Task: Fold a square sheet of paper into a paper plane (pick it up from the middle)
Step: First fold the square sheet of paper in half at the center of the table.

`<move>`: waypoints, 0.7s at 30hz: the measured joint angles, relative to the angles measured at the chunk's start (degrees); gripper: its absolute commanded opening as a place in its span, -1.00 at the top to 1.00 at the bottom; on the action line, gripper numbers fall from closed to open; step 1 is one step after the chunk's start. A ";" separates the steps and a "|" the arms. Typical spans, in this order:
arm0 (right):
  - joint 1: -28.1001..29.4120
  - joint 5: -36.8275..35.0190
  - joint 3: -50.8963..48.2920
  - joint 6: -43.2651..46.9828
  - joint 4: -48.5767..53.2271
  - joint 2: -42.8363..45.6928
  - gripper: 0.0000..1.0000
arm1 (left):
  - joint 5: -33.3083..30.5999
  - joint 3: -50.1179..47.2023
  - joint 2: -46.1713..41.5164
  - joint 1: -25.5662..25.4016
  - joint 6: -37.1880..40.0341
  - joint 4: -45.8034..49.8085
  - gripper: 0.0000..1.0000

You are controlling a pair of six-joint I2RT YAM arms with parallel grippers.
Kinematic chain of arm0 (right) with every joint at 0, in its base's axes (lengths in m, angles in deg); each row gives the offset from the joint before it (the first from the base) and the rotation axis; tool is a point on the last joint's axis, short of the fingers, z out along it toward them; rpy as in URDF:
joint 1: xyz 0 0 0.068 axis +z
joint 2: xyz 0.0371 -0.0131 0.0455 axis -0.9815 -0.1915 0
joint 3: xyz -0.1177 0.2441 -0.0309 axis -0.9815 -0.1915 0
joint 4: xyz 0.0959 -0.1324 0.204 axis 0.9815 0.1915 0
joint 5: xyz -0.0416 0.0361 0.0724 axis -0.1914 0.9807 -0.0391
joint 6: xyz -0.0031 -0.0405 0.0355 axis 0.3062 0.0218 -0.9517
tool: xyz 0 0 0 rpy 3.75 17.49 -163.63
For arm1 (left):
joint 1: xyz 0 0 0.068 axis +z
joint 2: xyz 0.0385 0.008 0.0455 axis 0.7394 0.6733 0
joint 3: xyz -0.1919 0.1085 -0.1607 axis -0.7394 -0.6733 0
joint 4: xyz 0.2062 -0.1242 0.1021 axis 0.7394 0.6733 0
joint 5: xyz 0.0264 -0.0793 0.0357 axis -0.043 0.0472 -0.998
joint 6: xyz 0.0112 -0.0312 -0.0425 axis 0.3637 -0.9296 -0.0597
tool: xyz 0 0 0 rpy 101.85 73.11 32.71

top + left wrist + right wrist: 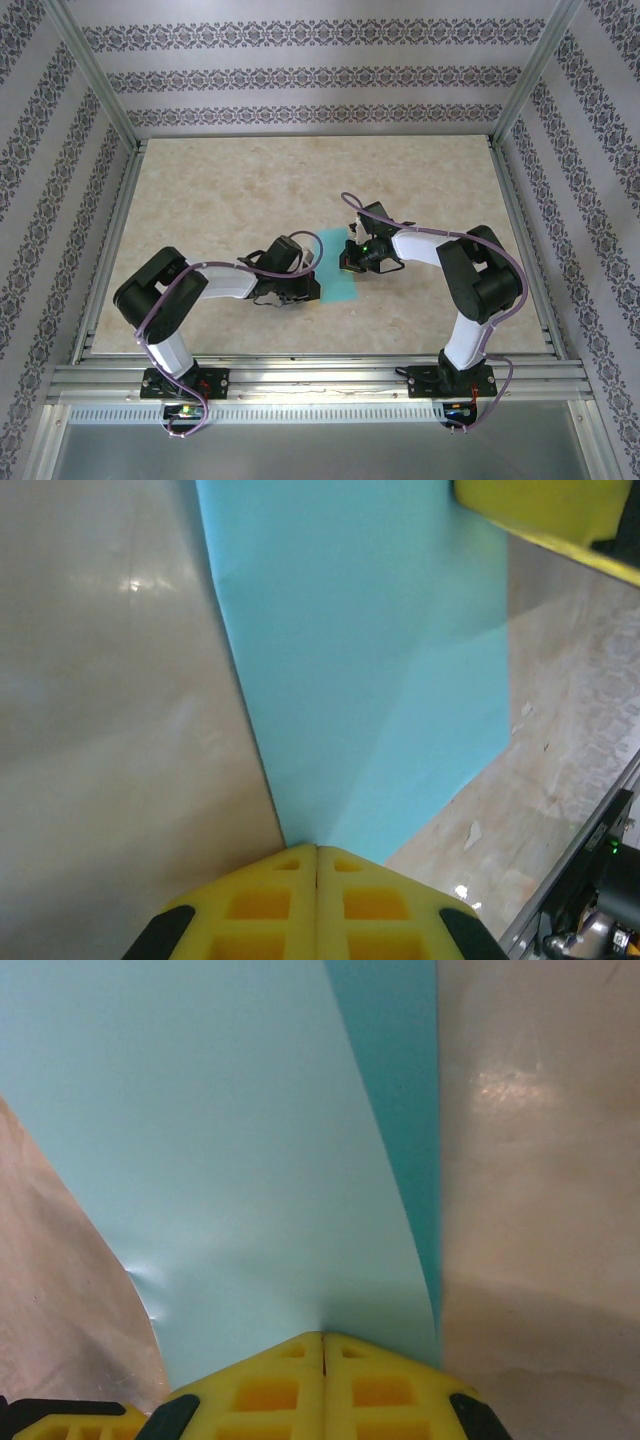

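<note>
The square sheet of paper (338,282) is a turquoise strip lying between my two grippers at the table's middle. My left gripper (308,287) meets it from the left. In the left wrist view its yellow jaws (317,851) are shut, and the sheet (370,660) runs out from their tips with a crease and a raised left edge. My right gripper (349,262) meets it from the right. Its jaws (323,1336) are also shut on the sheet (220,1160), which curves upward; a small wrinkle (148,1282) sits at its left edge. No paper plane shape shows.
The beige marble-patterned table (230,190) is bare around the sheet. Aluminium frame rails (310,372) and patterned walls enclose it. A yellow finger of my right gripper (545,510) reaches into the top right of the left wrist view.
</note>
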 measured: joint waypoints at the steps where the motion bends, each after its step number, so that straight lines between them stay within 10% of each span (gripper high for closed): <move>1: 0.00 0.00 0.00 0.00 0.00 0.00 1.00 | -0.02 -0.46 -0.61 0.00 0.39 0.52 0.86; 12: 0.00 0.02 0.00 0.00 0.00 0.00 1.00 | 0.66 2.01 -8.04 1.44 3.39 6.86 0.77; 21: 0.00 0.09 0.00 0.00 0.00 0.00 1.00 | 3.69 18.16 6.88 9.92 3.21 5.51 0.81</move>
